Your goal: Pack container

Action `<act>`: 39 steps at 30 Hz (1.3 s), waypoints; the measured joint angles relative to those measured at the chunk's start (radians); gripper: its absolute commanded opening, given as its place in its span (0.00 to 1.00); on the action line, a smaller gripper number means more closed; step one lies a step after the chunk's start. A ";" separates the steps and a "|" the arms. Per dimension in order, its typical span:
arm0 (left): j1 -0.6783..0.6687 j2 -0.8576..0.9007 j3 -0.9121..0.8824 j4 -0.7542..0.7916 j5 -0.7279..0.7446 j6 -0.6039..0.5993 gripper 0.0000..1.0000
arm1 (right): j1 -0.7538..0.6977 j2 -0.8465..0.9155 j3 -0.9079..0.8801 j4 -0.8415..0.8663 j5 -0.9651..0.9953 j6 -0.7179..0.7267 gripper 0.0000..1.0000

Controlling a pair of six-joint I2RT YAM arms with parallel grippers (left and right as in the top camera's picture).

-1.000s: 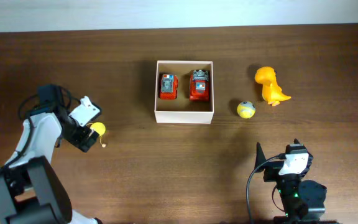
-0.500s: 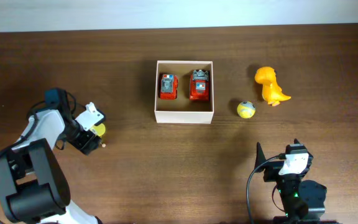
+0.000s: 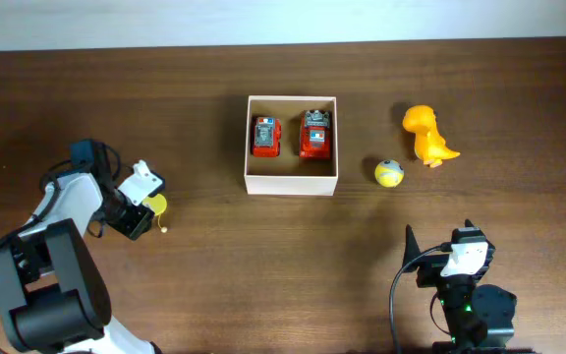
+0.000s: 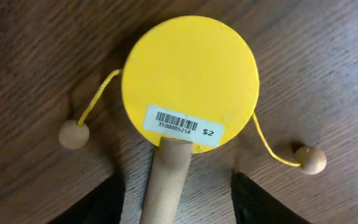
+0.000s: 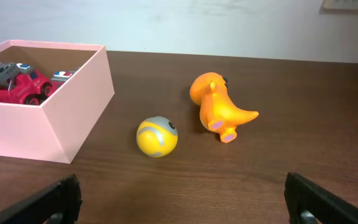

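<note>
The container (image 3: 292, 183), a white-walled box (image 5: 73, 106), holds two red toy cars (image 3: 266, 136) (image 3: 315, 134). At the left lies a yellow pellet drum (image 3: 154, 205), its disc (image 4: 190, 78) flat on the table with a wooden handle (image 4: 166, 180) and two beads on strings. My left gripper (image 3: 138, 212) (image 4: 176, 208) straddles the handle, its jaws partly closed with a gap still showing on each side. A yellow ball (image 3: 389, 173) (image 5: 157, 137) and an orange dinosaur (image 3: 427, 135) (image 5: 219, 106) lie right of the container. My right gripper (image 3: 438, 236) (image 5: 185, 208) stands wide open near the front edge, nothing between its fingers.
The dark wood table (image 3: 263, 265) ends at a pale wall along the back. The drum's beads (image 4: 74, 134) (image 4: 310, 160) lie out to either side of the left fingers.
The left gripper has shifted slightly right and down onto the drum's handle, and its jaws have narrowed around it. The right arm has stayed still.
</note>
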 measured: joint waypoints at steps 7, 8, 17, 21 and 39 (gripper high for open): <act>0.000 0.000 0.001 0.000 0.007 -0.223 0.53 | 0.000 0.000 0.000 0.000 0.000 0.000 0.99; 0.000 0.000 0.002 0.000 0.008 -0.261 0.53 | 0.000 0.000 0.000 0.000 0.000 0.000 0.99; 0.000 0.000 0.005 -0.004 0.011 -0.550 0.51 | 0.000 0.000 0.000 0.000 0.000 0.001 0.99; 0.000 0.000 0.005 -0.005 0.010 -0.607 0.33 | 0.000 0.000 0.000 0.000 0.000 0.000 0.99; 0.001 0.000 0.005 -0.011 0.018 -0.740 0.30 | 0.000 0.000 0.000 0.000 0.000 0.000 0.99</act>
